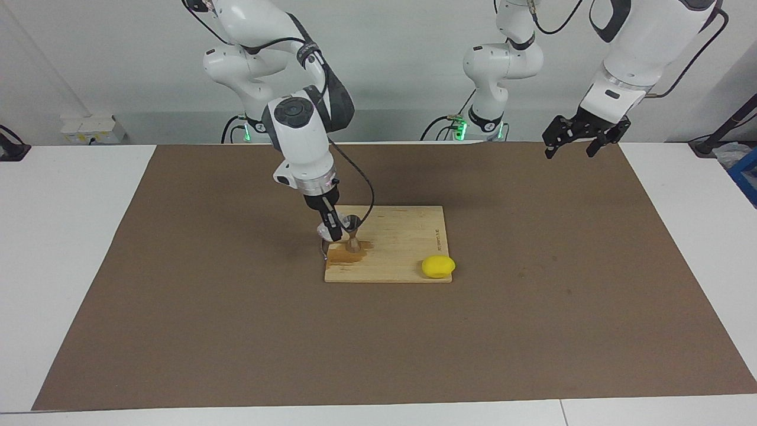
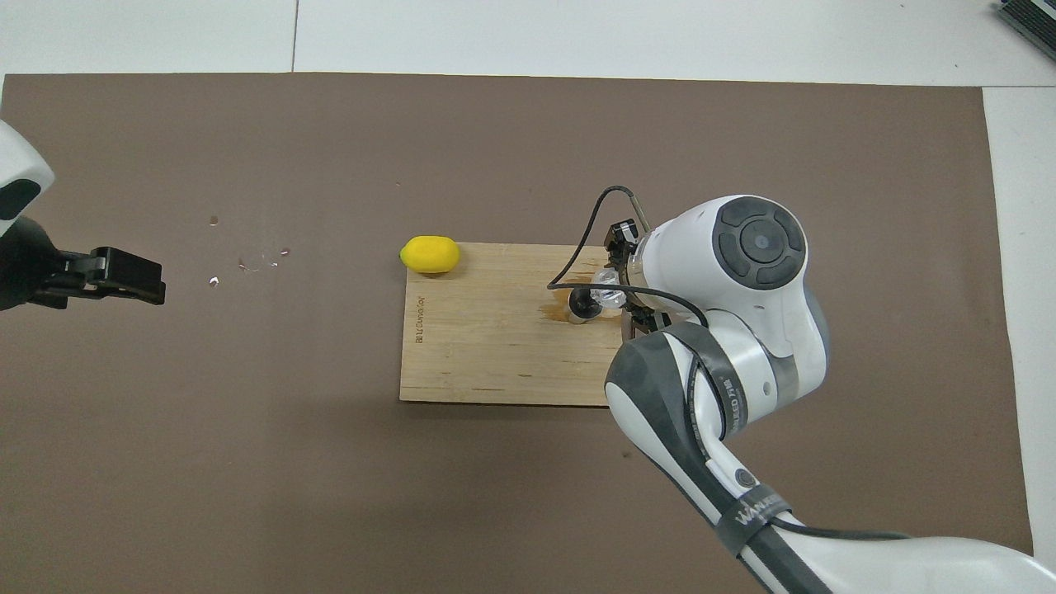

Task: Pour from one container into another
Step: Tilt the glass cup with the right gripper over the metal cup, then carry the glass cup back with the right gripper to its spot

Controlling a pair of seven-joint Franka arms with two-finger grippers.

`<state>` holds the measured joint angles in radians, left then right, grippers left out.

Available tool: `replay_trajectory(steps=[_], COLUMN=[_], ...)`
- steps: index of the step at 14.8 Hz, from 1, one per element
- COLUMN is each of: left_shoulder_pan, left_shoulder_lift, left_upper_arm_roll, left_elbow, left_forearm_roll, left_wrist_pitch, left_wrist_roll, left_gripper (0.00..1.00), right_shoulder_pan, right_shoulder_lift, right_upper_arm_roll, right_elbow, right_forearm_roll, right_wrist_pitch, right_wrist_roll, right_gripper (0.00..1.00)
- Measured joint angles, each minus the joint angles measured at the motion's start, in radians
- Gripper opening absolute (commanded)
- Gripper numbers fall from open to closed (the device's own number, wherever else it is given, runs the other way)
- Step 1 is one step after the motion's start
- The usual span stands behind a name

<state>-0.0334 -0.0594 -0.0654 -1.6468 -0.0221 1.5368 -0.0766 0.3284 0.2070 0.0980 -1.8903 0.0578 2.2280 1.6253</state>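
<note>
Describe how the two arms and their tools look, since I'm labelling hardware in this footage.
Both arms have glossy white rounded shells with dark grey joint bands and round grey caps. The right arm's wrist has a silver ring, a black cable looping beside it, and pale lettering on a grey band. The right tool and left tool are black two-finger units.

You're in a robotics lab: bare white walls, a white tabletop (image 1: 71,236) under a brown paper mat (image 1: 236,331).
</note>
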Motion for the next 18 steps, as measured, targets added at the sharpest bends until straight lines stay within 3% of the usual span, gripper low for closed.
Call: replay_trajectory(steps=[10,18], left_shoulder_pan=[0.0,0.0], left_shoulder_lift=[0.0,0.0], left_upper_arm_roll=[0.0,0.0], left_elbow=[0.0,0.0], left_forearm_roll=[0.0,0.0], left_wrist_pitch=[0.0,0.0], left_wrist_roll=[0.0,0.0], left_gripper=[1.0,1.0], right_shoulder_pan=[-0.012,-0.061], right_shoulder_lift=[0.001,0.004], right_upper_arm_roll=[-0.005,-0.008], right_elbow=[0.0,0.001], right_forearm_roll=[0.007,0.176], right_wrist_pitch=[0.0,0.0], right_wrist_roll=[0.003,0.007], right_gripper=[0.0,0.0])
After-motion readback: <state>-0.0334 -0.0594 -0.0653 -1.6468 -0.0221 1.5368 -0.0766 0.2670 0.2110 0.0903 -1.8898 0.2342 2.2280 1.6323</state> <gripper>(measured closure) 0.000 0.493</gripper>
